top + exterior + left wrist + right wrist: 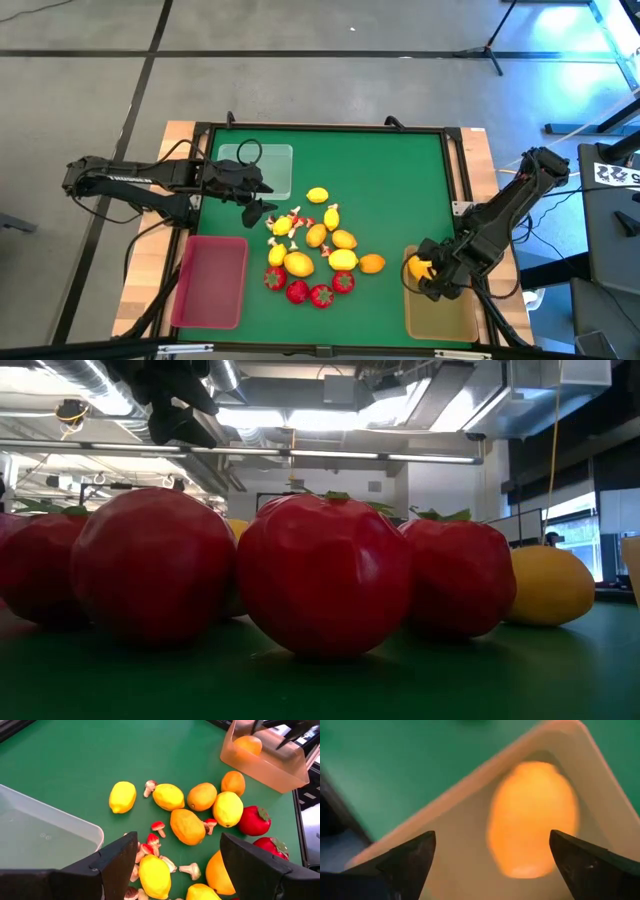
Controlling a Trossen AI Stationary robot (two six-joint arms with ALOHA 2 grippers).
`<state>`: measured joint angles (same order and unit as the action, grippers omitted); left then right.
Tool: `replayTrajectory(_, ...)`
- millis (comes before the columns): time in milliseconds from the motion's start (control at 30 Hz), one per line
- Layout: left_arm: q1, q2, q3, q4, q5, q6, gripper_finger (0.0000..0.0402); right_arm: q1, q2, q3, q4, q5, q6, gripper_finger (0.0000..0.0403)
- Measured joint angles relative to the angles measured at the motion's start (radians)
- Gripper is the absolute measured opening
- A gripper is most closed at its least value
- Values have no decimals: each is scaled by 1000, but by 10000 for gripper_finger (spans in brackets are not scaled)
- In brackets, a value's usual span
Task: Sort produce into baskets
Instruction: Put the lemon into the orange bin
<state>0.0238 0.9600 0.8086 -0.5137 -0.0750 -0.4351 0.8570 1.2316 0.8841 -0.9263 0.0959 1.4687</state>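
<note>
The right gripper [490,865] has wide, empty fingers over an orange [532,817] in the tan basket [440,318] (left fingers [117,865] wide too); lifting carelessly could knock it out.

In your low view the strawberries [325,575] filled the picture and hid nearly all the table behind them, leaving only one lemon [550,588] clearly showing, while the tan basket [633,565] was cut off at the right edge. In the right wrist view the orange in the basket [532,820] was blurred. From overhead, the small white-and-red bits [290,222] were too small to make out.
</note>
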Motion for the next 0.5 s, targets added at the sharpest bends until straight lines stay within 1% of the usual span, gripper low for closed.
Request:
replayTrajectory(100, 0, 0, 0, 0, 0, 0, 279, 0, -8, 79, -58, 3, -36, 386)
replayTrajectory(167, 0, 0, 0, 0, 0, 0, 279, 0, -16, 136, -101, 29, -64, 386)
replayTrajectory(233, 0, 0, 0, 0, 0, 0, 279, 0, -21, 195, -141, 102, -116, 386)
replayTrajectory(300, 0, 0, 0, 0, 0, 2, 279, -9, -22, 248, -169, 218, -195, 386)
replayTrajectory(367, 0, 0, 0, 0, 0, 14, 279, -42, -23, 284, -177, 319, -278, 386)
replayTrajectory(433, 0, 0, 0, 0, 0, 15, 279, -85, -23, 306, -173, 365, -347, 386)
replayTrajectory(500, 0, 0, 0, 0, 0, 15, 279, -142, -20, 309, -157, 366, -424, 386)
